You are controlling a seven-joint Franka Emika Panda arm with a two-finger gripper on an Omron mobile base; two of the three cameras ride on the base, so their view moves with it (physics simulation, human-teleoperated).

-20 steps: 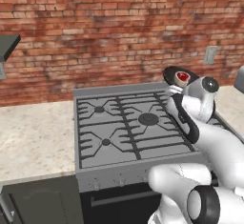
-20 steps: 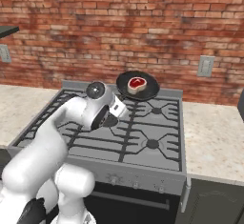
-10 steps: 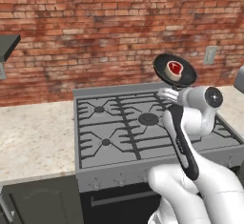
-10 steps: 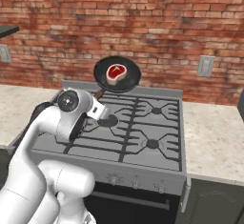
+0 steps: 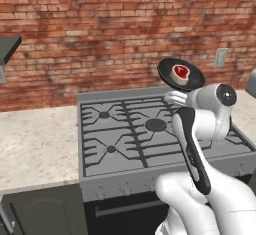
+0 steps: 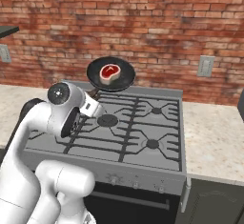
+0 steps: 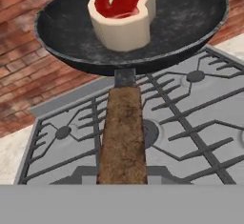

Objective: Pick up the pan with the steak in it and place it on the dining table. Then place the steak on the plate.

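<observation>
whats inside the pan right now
One raw steak sits in the pan, near its middle. The pan floor under the steak is covered.

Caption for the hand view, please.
Black pan carrying the steak, held by its wooden handle above the stove.

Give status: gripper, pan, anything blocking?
Gripper shut on pan handle. Pan held in the air above the stove, steak sitting in it. Brick wall close behind; nothing else near the pan.
</observation>
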